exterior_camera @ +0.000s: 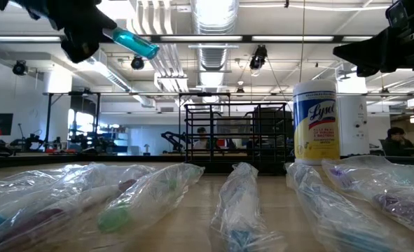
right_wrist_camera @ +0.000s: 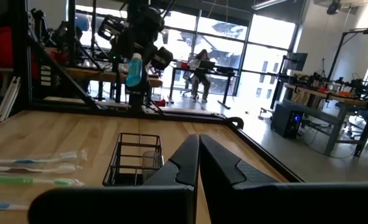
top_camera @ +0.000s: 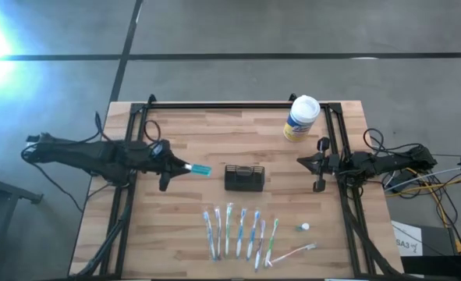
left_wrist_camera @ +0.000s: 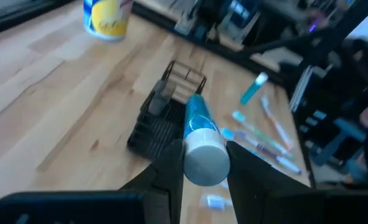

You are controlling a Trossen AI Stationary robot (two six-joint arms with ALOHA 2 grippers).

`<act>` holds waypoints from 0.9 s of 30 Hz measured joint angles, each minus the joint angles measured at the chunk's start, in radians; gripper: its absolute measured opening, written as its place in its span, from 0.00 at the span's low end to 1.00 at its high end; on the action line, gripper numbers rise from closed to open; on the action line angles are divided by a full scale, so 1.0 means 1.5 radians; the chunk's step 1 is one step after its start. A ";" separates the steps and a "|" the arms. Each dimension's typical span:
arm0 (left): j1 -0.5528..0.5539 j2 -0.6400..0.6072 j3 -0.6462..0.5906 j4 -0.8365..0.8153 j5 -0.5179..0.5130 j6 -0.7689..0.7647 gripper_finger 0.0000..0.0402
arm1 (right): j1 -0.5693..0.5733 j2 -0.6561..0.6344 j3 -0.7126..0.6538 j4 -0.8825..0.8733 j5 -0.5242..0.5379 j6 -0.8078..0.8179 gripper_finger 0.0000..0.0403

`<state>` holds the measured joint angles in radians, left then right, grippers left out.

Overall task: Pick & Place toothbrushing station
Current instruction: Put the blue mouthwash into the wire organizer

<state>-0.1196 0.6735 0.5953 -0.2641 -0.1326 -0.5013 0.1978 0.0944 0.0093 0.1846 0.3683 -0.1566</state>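
Fingers of my left gripper (top_camera: 185, 166) are clamped on a teal toothpaste tube (top_camera: 200, 169), white cap end toward the wrist, tube pointing out past the fingertips. The gripper hangs above the table (top_camera: 207, 133), left of centre. The toothbrushing station (top_camera: 244, 178) stands near the table's middle, just beyond the tube's free end and slightly toward the front edge; tube and station are apart, the tube well above the station's top in the low view. The tube's long axis runs roughly left to right across the table, aimed nearly at the station. The left arm is clearly the nearer one. My right gripper (top_camera: 321, 165) waits at the right side of the table, fingers pressed together, empty. The station looks like a small black wire-mesh box, rectangular, open-topped with a divided compartment; in the left wrist view its long side points away from the fingers (left_wrist_camera: 171, 163). I judge the tube must be tipped more upright before it goes into an opening. A row of wrapped toothbrushes (top_camera: 238, 232) lies nearer the front; a wipes canister (top_camera: 301, 118) stands at the back right.
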 joint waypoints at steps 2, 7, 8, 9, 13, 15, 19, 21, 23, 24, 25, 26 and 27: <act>0.000 -0.018 -0.046 0.068 -0.001 0.002 0.24 | 0.000 0.000 0.000 0.000 0.000 0.000 0.02; 0.002 -0.058 -0.167 0.234 -0.017 0.002 0.24 | 0.000 0.000 0.000 0.000 0.000 0.000 0.02; 0.004 -0.064 -0.188 0.257 -0.017 -0.004 0.24 | 0.000 0.000 0.000 0.000 0.000 0.000 0.02; 0.005 -0.071 -0.207 0.275 -0.017 -0.012 0.24 | 0.000 0.000 0.000 0.000 0.000 0.000 0.02; 0.008 -0.098 -0.261 0.329 -0.018 -0.034 0.24 | 0.000 0.000 0.000 0.000 0.000 0.000 0.02; 0.011 -0.110 -0.276 0.334 -0.018 -0.044 0.24 | 0.000 0.000 0.000 0.000 0.000 0.000 0.02; 0.016 -0.123 -0.281 0.337 -0.018 -0.050 0.24 | 0.000 0.000 0.000 0.000 0.000 0.000 0.02; 0.018 -0.125 -0.278 0.338 -0.018 -0.051 0.24 | 0.000 0.000 0.000 0.000 0.000 0.000 0.02; 0.019 -0.125 -0.272 0.336 -0.018 -0.052 0.24 | 0.000 0.000 0.000 0.000 0.000 0.000 0.02; 0.020 -0.124 -0.267 0.334 -0.018 -0.052 0.24 | 0.000 0.000 0.000 0.000 0.000 0.000 0.02; 0.022 -0.121 -0.260 0.333 -0.018 -0.052 0.24 | 0.000 0.000 0.000 0.000 0.000 0.000 0.02; 0.023 -0.118 -0.249 0.323 -0.017 -0.051 0.24 | 0.000 0.000 0.000 0.000 0.000 0.000 0.02; 0.025 -0.114 -0.232 0.302 -0.017 -0.049 0.24 | 0.000 0.000 0.000 0.000 0.000 -0.001 0.02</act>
<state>-0.0818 0.5025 0.2472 0.1891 -0.1585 -0.5744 0.1978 0.0948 0.0093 0.1844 0.3683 -0.1574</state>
